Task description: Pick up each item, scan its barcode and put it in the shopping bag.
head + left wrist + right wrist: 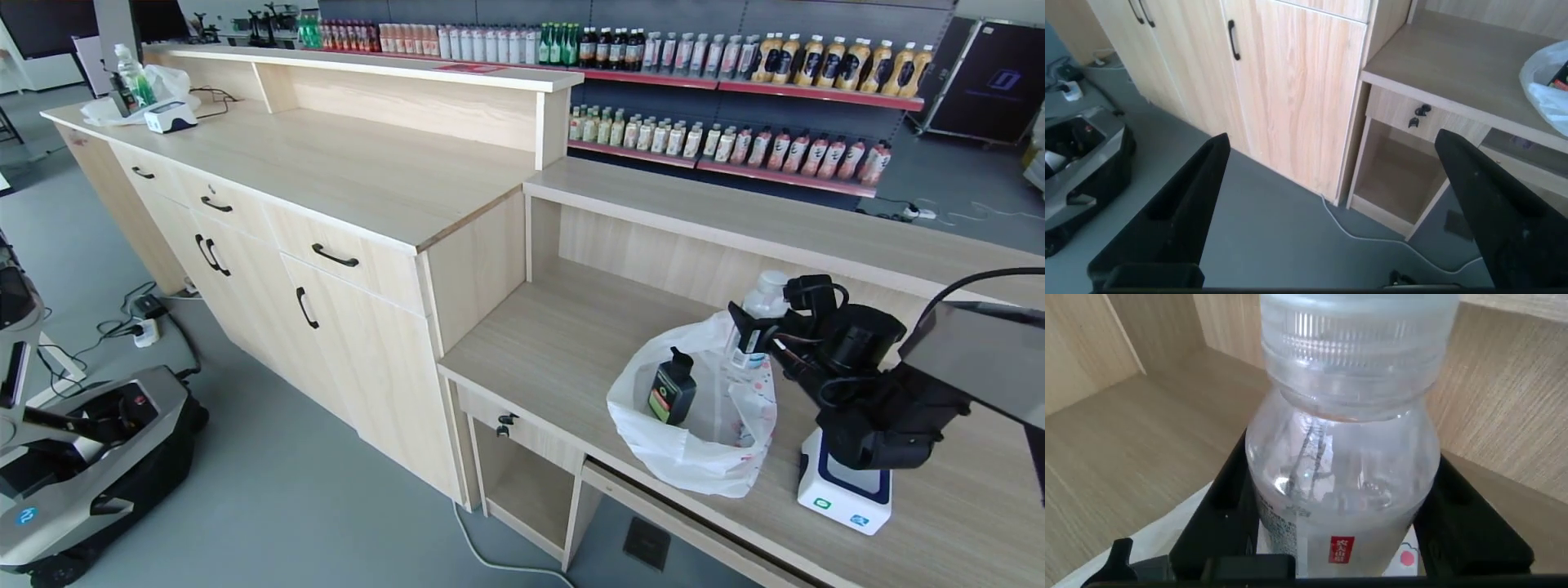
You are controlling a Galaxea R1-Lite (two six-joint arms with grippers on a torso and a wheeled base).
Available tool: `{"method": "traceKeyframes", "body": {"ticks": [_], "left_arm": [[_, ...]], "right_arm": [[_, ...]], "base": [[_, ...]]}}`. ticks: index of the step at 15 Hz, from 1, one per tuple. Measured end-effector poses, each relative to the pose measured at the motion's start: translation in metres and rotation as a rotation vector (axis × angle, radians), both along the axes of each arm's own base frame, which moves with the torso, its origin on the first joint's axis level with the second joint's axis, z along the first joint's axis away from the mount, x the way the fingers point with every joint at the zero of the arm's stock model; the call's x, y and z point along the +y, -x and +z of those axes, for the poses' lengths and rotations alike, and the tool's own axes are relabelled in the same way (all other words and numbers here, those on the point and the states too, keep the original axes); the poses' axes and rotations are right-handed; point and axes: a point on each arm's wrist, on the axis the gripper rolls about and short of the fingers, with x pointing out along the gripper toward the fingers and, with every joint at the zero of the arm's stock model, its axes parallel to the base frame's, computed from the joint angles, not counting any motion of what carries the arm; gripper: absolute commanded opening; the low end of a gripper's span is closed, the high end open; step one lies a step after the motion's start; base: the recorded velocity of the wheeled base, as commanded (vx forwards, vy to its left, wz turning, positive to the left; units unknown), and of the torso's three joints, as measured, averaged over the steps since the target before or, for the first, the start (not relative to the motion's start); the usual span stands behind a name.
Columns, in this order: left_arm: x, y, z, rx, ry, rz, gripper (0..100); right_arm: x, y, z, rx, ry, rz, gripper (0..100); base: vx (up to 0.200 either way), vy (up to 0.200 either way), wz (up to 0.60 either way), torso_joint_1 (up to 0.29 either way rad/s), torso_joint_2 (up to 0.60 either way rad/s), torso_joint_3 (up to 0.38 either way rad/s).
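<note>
A clear plastic bottle [761,322] with a white cap stands upright just above the open white shopping bag [653,441] on the low counter. My right gripper [755,335] is shut on the bottle; in the right wrist view the bottle [1343,482] sits between the black fingers [1229,506]. A black bottle with a green label [672,390] stands inside the bag. A white and blue barcode scanner [845,490] sits on the counter to the right of the bag, under my right arm. My left gripper [1331,212] hangs open over the grey floor, away from the counter.
The low wooden counter [555,343] has a raised back ledge [735,212]. A taller cabinet [326,180] stands to the left, with drawers and doors. Drink shelves [735,90] line the back wall. Another robot base [73,457] and cables lie on the floor at left.
</note>
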Motion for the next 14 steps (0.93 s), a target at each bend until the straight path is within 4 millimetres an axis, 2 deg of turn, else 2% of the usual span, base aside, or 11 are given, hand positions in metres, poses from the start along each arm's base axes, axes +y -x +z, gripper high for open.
{"method": "traceKeyframes", "body": {"ticks": [7, 10, 14], "left_arm": [[0.000, 0.000, 0.000, 0.000, 0.000, 0.000, 100], [0.000, 0.000, 0.000, 0.000, 0.000, 0.000, 100], [0.000, 0.000, 0.000, 0.000, 0.000, 0.000, 100]], "right_arm": [[0.006, -0.022, -0.045, 0.010, 0.013, 0.129, 0], [0.006, -0.026, -0.058, 0.024, 0.014, 0.136, 0], [0.007, -0.034, -0.063, 0.001, 0.024, 0.205, 0]], "base": [[0.000, 0.000, 0.00, 0.000, 0.00, 0.000], [0.000, 0.000, 0.00, 0.000, 0.00, 0.000], [0.000, 0.000, 0.00, 0.000, 0.00, 0.000]]}}
